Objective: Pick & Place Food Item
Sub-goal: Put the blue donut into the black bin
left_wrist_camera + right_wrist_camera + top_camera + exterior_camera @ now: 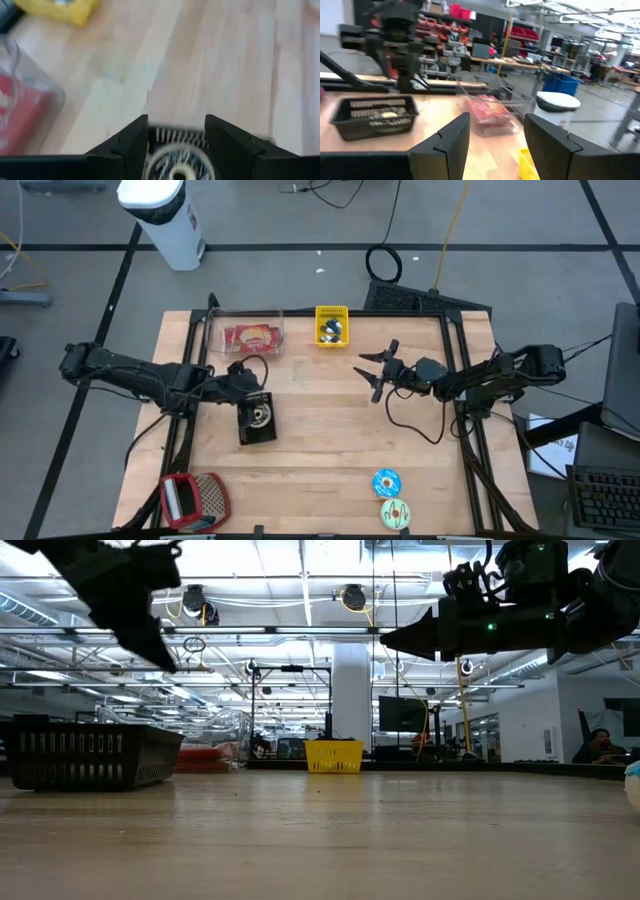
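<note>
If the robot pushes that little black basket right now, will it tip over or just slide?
It would probably slide. The black basket looks low and wide with a flat bottom on the smooth wooden table, so tipping seems unlikely. Its slatted walls look thin, so it is probably light and would move easily. The round white item inside might shift a little.

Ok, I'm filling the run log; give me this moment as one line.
left gripper: open, above black wire basket holding a round item | right gripper: open, raised mid-table, empty | yellow basket: far edge
</note>
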Robot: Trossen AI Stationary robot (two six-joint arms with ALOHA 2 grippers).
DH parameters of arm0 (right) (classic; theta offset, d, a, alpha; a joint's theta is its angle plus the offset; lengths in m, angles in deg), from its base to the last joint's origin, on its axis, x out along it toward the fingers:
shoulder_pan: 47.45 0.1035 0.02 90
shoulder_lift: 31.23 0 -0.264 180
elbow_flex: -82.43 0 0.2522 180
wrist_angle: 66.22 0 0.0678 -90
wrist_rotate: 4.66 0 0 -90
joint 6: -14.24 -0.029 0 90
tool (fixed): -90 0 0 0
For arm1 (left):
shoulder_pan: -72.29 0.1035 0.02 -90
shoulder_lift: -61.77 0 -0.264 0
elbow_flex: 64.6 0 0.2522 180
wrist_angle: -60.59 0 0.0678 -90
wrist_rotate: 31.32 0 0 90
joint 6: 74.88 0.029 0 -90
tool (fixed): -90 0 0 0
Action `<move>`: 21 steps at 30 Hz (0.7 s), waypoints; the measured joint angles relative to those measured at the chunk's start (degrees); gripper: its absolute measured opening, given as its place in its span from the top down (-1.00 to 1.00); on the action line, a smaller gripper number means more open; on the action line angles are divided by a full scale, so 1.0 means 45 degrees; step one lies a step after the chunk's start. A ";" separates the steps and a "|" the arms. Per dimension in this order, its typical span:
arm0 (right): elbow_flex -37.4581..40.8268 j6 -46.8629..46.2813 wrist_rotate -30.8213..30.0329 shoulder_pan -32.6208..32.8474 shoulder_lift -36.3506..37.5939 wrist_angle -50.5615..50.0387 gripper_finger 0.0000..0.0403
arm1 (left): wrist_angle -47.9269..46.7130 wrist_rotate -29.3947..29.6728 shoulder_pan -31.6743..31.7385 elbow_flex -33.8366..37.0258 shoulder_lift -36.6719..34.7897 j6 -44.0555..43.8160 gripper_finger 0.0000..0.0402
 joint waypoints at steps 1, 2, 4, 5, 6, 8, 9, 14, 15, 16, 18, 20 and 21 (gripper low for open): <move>0.0000 -0.0004 0.0034 0.0123 0.0061 -0.0008 0.12 | 0.0277 0.0093 0.0000 -0.0068 0.0000 0.0003 0.01; 0.0000 0.0000 0.0196 0.0269 0.0124 0.0057 0.12 | 0.0537 0.0122 0.0000 -0.0136 0.0000 0.0007 0.01; 0.0000 0.0007 0.0811 0.0644 0.0451 -0.0110 0.11 | 0.1337 0.0127 0.0000 -0.0178 0.0000 0.0003 0.01; 0.0000 -0.0025 0.1218 0.0884 0.0619 -0.0129 0.10 | 0.1748 0.0127 0.0000 -0.0178 0.0000 0.0003 0.01; 0.0000 -0.0103 0.1610 0.1184 0.0828 -0.0237 0.09 | 0.2144 0.0127 0.0000 -0.0178 0.0003 0.0003 0.01; 0.0000 -0.0143 0.2099 0.1957 0.1375 -0.0866 0.08 | 0.2835 0.0130 0.0000 -0.0178 0.0005 0.0003 0.01; -0.0001 -0.0057 0.2252 0.2456 0.1650 -0.1236 0.07 | 0.3168 0.0128 0.0000 -0.0178 0.0005 0.0003 0.01; -0.1315 0.0100 0.0628 0.5598 0.3110 -0.6933 0.01 | 0.4389 0.0154 0.0000 -0.0182 0.0005 -0.0002 0.01; -0.1900 -0.0222 -0.0062 0.6282 0.3280 -0.8724 0.00 | 0.4583 0.0240 0.0000 -0.0182 0.0005 -0.0002 0.01; -0.2538 -0.0712 -0.0745 0.6938 0.3342 -1.0548 -0.02 | 0.4800 0.0357 0.0000 -0.0182 0.0005 -0.0006 0.01; -0.3874 -0.2307 -0.1847 0.8133 0.3131 -1.4049 -0.06 | 0.5254 0.0515 0.0000 -0.0182 0.0005 -0.0007 0.01; -0.4982 -0.4114 -0.2135 0.9210 0.2656 -1.6527 -0.09 | 0.5698 0.0785 0.0000 -0.0182 0.0008 -0.0012 0.02; -0.5409 -0.4873 -0.2180 0.9684 0.2361 -1.7355 -0.10 | 0.5919 0.0875 0.0000 -0.0182 0.0010 -0.0028 0.01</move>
